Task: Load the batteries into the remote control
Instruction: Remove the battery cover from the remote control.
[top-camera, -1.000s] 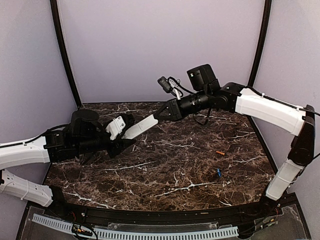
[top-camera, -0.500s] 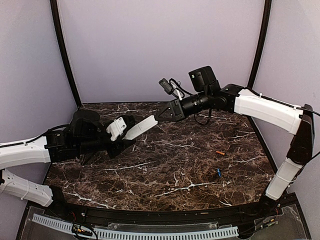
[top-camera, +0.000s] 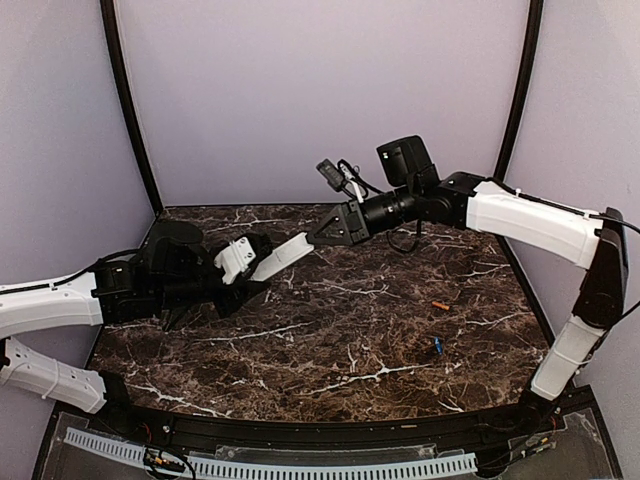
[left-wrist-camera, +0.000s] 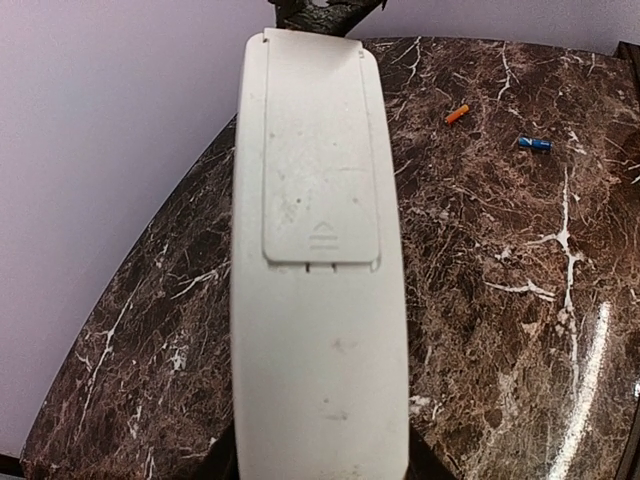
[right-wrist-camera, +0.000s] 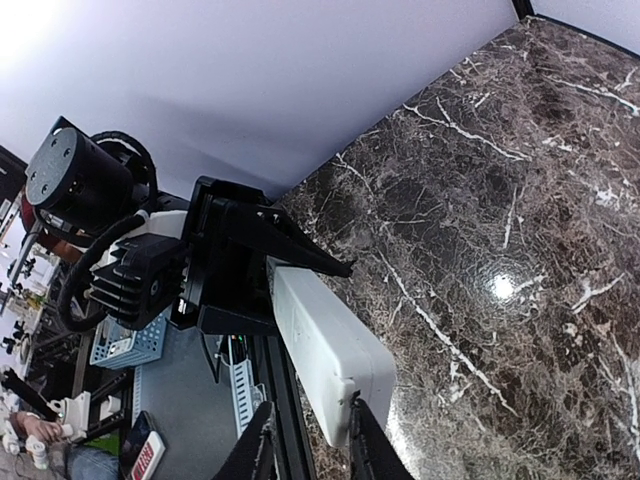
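Note:
My left gripper (top-camera: 243, 272) is shut on the near end of the white remote control (top-camera: 282, 254) and holds it above the table's left side, back face up. The battery cover (left-wrist-camera: 320, 160) sits closed on it. My right gripper (top-camera: 318, 235) is at the remote's far end (right-wrist-camera: 345, 385), slightly open. One fingertip (right-wrist-camera: 365, 440) touches the end by the cover edge; the other (right-wrist-camera: 258, 445) stands clear of it. The orange battery (top-camera: 439, 305) and the blue battery (top-camera: 437, 345) lie on the table at the right, also seen in the left wrist view (left-wrist-camera: 457, 113) (left-wrist-camera: 534, 144).
The dark marble table (top-camera: 340, 330) is walled by lilac panels at the back and sides. A black frame post (top-camera: 130, 110) stands at the back left, another at the back right (top-camera: 520, 90). A white slotted cable duct (top-camera: 270, 465) runs along the near edge.
My left gripper and the remote have shifted slightly right and down. My right gripper has followed, staying at the remote's far end. The batteries have not moved.

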